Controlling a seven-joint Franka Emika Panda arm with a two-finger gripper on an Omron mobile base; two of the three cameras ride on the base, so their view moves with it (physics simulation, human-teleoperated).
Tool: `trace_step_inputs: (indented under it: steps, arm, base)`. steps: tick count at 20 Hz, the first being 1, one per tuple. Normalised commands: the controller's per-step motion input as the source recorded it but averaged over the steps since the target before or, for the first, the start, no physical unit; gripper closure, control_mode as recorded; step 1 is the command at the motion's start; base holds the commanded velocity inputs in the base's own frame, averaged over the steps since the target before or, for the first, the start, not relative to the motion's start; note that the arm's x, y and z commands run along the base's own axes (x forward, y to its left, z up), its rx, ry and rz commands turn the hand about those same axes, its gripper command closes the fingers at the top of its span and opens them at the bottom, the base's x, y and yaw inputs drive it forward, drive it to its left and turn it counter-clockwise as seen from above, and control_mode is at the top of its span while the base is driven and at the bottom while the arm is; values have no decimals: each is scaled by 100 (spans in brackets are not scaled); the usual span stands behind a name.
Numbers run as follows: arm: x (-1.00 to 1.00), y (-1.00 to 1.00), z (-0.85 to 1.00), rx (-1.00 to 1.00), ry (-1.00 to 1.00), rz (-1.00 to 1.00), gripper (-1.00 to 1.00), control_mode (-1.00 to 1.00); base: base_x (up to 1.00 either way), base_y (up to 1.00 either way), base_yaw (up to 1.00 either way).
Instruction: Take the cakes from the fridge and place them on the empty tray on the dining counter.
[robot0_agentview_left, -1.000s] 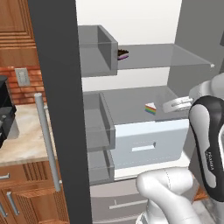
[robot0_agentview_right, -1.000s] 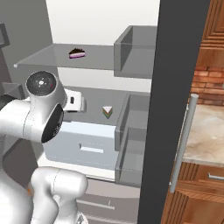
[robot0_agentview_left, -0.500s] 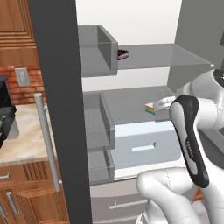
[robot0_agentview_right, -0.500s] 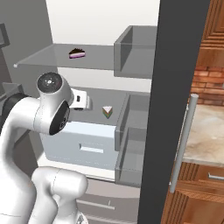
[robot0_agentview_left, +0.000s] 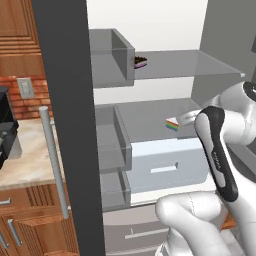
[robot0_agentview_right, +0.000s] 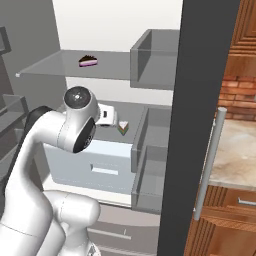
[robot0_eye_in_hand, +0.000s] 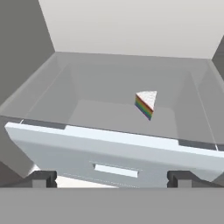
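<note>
Gripper (robot0_eye_in_hand: 112, 178) wide open, nothing held, aimed into fridge (robot0_agentview_left: 165, 107) just short of the pale drawer (robot0_eye_in_hand: 118, 155) front. Rainbow cake (robot0_eye_in_hand: 145, 104) sits on mid shelf behind the drawer, ~1 o'clock from gripper in hand view, well apart. Choc cake (robot0_agentview_right: 88, 61) on top shelf. Jaws spread prob. for wedge approach; needs to clear drawer.

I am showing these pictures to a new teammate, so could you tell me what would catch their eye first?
Probably the rainbow cake, a white-topped wedge lying alone on the fridge shelf above the pale drawer. Next, the open claw pointing at it from just outside the drawer front. The chocolate cake sits on the glass shelf above.
</note>
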Motion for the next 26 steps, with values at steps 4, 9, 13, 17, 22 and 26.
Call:
trace_step_inputs:
  steps: [4,9,13,17,22,26]
  arm:
    - [51,-25,-25,0,0,0,-100,-100]
    - [67,-6,-35,0,0,-2,-100,-100]
    - [61,-4,-40,0,0,-2,-100,-100]
    - [56,-5,-27,0,0,0,-100,-100]
    - [52,-12,-16,0,0,0,-100,-100]
    - [50,-14,-17,0,0,0,-100,-100]
  base:
    - [0,0,0]
    - [0,0,0]
    - [0,0,0]
    - [0,0,0]
    - [0,0,0]
    - [0,0,0]
